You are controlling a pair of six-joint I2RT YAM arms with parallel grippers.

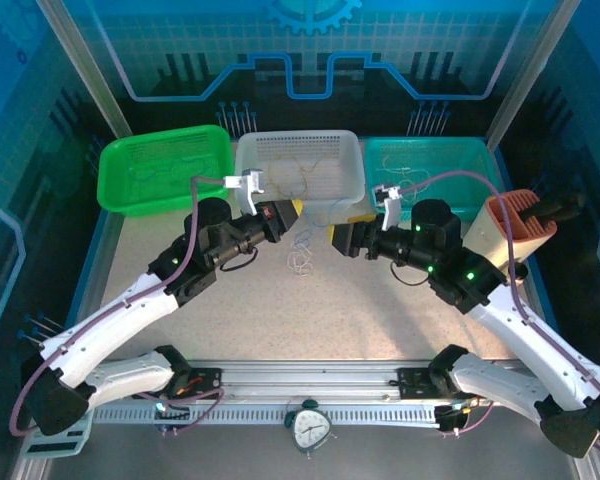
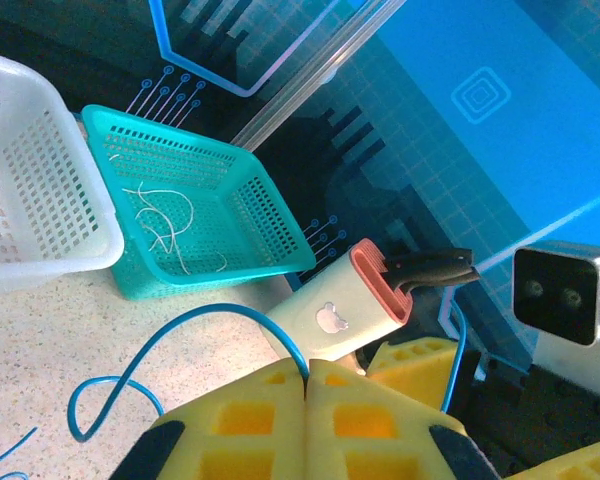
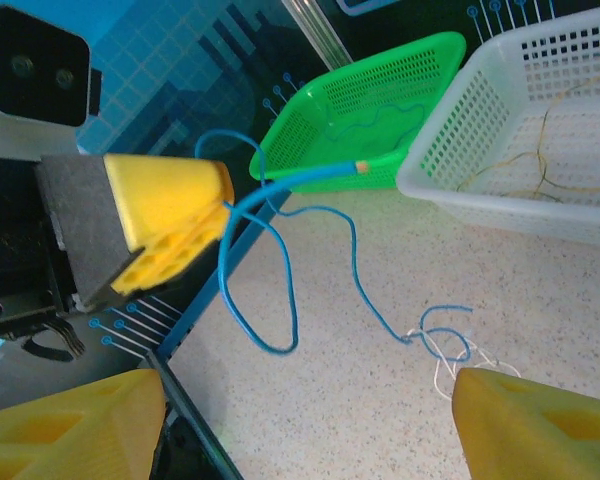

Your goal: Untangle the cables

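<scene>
1. Clock (image 1: 310, 428): lies at the near table edge, between the arm bases.
2. Tangle (image 3: 450, 350): blue and whitish strands knotted together, flat on the table (image 1: 380, 310), nearer than both grippers and between them in the top view.
3. Left gripper (image 2: 306, 388): clenched on the blue cable (image 2: 130, 378). The cable leaves between the pads, loops in the air and runs down into the tangle.
4. Right gripper (image 3: 305, 385): released, jaws wide apart, nothing between them. It faces the left gripper, close by.
5. Holder (image 2: 330, 320): cream with an orange rim, black tool inside, right of the baskets.
6. Far row:
   - green basket (image 3: 290, 125), with a blue strand (image 3: 390, 115);
   - white basket (image 3: 450, 190), with tan strands (image 3: 540, 170);
   - teal basket (image 2: 270, 215), with whitish strands (image 2: 165, 225).
</scene>
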